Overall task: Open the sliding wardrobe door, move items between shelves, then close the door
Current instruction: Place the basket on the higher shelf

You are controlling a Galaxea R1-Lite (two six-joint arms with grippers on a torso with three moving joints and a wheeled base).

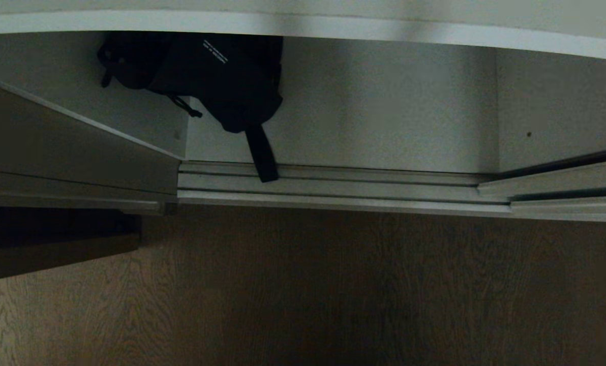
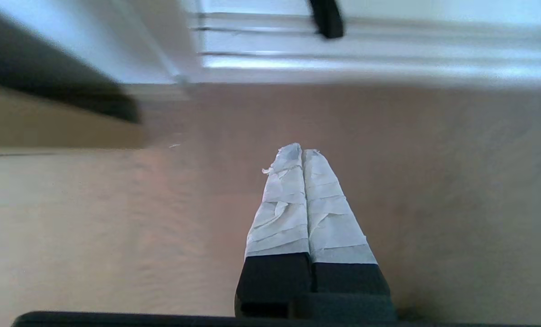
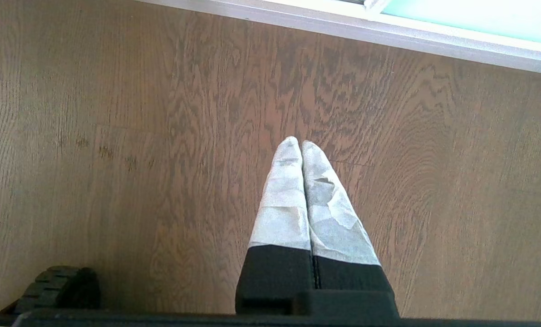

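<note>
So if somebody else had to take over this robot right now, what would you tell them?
Left gripper: shut, empty, above the wood floor, near the floor track.
Right gripper: shut, empty, over the floor.
The wardrobe stands open in front. A black strappy bundle sits on the bottom shelf, one strap trailing onto the track.
The opening isn't clear yet.
Left: move the items, then close the door.

The wardrobe stood open in the middle. A black bag (image 1: 206,76) filled the left part of the bottom shelf (image 1: 384,127), and its strap (image 1: 262,152) hung over the floor track (image 1: 333,185). The right part had room.
</note>
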